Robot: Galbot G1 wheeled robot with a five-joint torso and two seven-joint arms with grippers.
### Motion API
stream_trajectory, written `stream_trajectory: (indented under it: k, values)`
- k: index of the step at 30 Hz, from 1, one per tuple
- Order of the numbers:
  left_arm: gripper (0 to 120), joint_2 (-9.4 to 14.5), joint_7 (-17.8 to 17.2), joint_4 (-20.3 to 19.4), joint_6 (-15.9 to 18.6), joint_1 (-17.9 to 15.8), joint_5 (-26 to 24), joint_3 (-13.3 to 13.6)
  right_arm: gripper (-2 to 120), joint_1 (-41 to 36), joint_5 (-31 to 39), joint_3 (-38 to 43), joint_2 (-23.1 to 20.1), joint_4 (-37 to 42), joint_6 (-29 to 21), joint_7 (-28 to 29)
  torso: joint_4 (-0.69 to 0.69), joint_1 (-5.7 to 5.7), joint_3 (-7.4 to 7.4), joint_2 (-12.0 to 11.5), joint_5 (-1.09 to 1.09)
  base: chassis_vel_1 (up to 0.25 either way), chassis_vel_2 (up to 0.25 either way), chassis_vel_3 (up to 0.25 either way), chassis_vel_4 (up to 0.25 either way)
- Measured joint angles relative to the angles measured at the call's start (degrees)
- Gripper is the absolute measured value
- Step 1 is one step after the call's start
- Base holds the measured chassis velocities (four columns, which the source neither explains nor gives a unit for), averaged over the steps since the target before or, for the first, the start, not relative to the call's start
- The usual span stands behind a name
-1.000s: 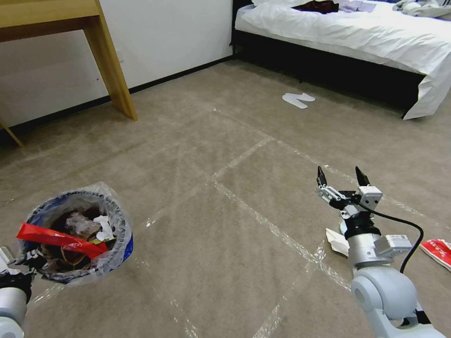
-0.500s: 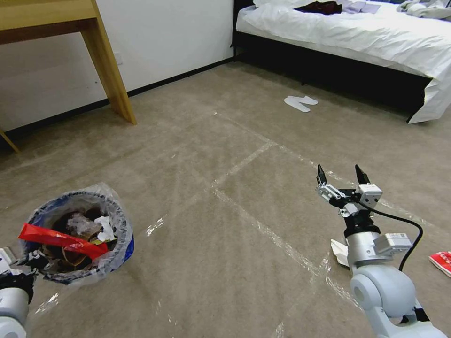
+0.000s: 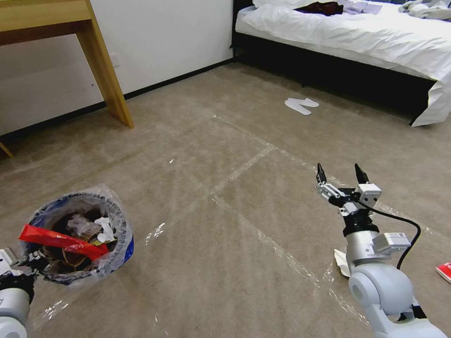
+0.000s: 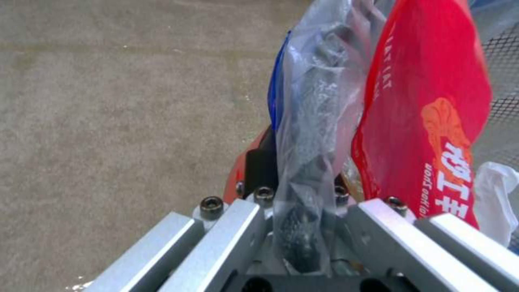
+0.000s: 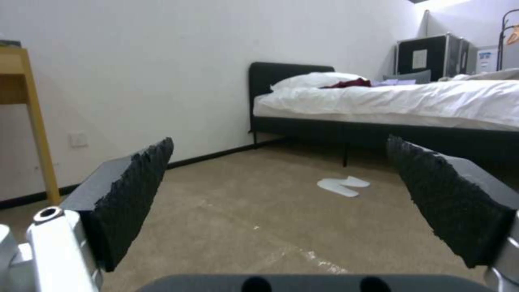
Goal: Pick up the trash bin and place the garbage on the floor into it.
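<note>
Right, the left gripper (image 4: 303, 198) sits at the near left with its jaws pinched tight on the rim of the trash bin (image 3: 80, 234), crinkly plastic liner (image 4: 316, 121) squeezed between the fingers. That bin is held beside the arm at the near left, above the carpet (image 3: 211, 263), and it's loaded: a red wrapper strip (image 3: 61, 240) lies across the mouth, with white tissues (image 3: 104, 228) and brown paper beneath. Over on the right, the right gripper (image 3: 342, 174) is raised, jaws spread wide, holding and touching nothing. Just beside that arm's base a white packet (image 3: 341, 261) lies on the floor, partly hidden by the arm, and a red-white packet (image 3: 444, 271) peeks in at the right edge. Shiny tape lines (image 3: 244, 164) cross the carpet between the two arms. Farther off, a pair of white slippers (image 3: 300, 104) rests near the bed (image 3: 366, 33), and a wooden table leg (image 3: 105, 70) stands at the far left by the wall.
</note>
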Motion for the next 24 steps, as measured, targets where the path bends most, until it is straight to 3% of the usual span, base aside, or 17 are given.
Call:
stream_trajectory:
  k: [19, 24]
  values:
    - [0, -0.17, 0.17, 1.73, -0.2, -0.96, 0.87, 0.75, 100, 1.77, 2.54, 8.07, -4.27, -3.38, -2.77, 4.04, 0.0, 0.0, 0.0, 0.0, 0.01, 0.0, 0.0, 0.0, 0.0]
    - [0, -0.5, 0.58, 2.94, -0.36, -1.51, 1.65, 1.13, 100, 2.48, 5.71, 10.38, -7.11, -3.39, -7.56, 6.97, 0.0, 0.0, 0.0, 0.0, 0.01, 0.0, 0.0, 0.0, 0.0]
